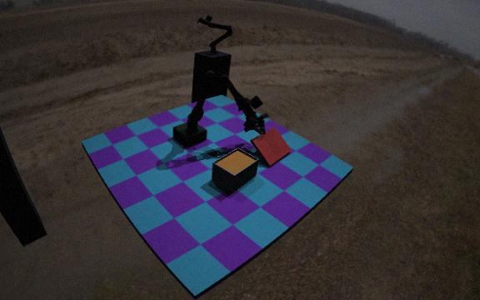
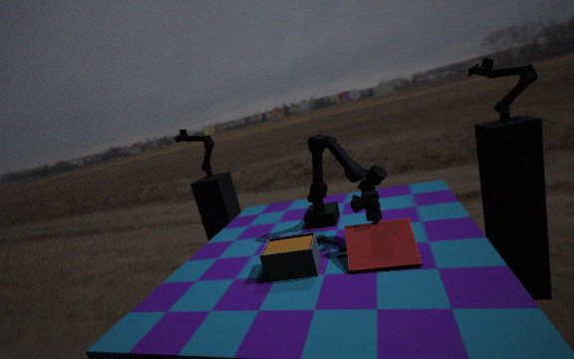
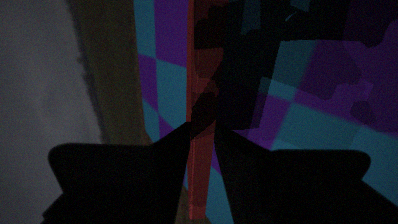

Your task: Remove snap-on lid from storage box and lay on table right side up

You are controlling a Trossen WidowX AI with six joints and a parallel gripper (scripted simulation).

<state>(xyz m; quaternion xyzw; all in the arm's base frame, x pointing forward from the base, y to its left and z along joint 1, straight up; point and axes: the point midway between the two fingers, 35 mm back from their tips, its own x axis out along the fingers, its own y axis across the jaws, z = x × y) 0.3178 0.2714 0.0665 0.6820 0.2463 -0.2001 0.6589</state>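
From the top view, my gripper (image 1: 262, 131) (image 2: 376, 221) (image 3: 202, 127) grips the red lid (image 1: 271, 147) (image 2: 383, 245) (image 3: 200, 165), right of center, tilted beside the open box (image 1: 233, 177) (image 2: 291, 261). In the exterior view its broad face slopes toward the camera, lower edge near the table (image 1: 200, 243) (image 2: 347, 291) (image 3: 307, 127); nearly square, no clear long axis. At the wrist, the slab runs upright between my fingers; probably light, stiff, best pinched mid-edge.
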